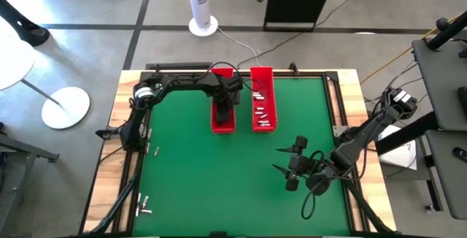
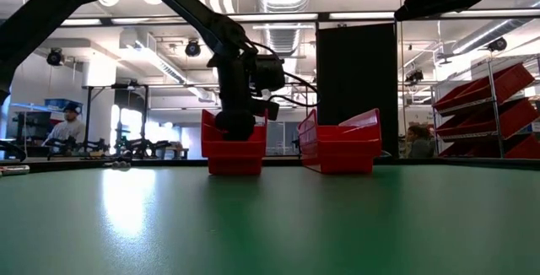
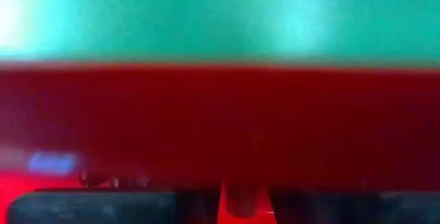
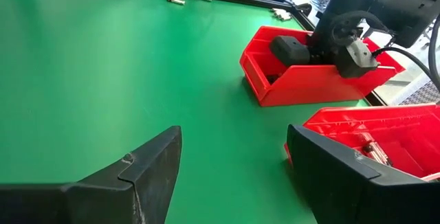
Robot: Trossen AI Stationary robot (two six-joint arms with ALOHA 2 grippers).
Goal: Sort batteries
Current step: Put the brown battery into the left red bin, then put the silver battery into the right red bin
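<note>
Dipping into the left red tray [image 1: 222, 114], the left gripper [image 1: 223, 105] hides its fingers, so I cannot tell its grip; batteries [image 1: 260, 105] lie in the right tray [image 1: 263, 99]. Right gripper [image 1: 288, 160] waits wide, near side; lift straight up, slowly

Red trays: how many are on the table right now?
2. The left red tray has the left gripper down inside it; the right red tray, just beside it, holds batteries. None seem hidden.

Small silvery-grey cylindrical batteries [image 1: 261, 105] lie scattered flat inside the right-hand red tray, at 12 o'clock on the mat; more loose ones [image 1: 144, 207] at 8 o'clock.
</note>
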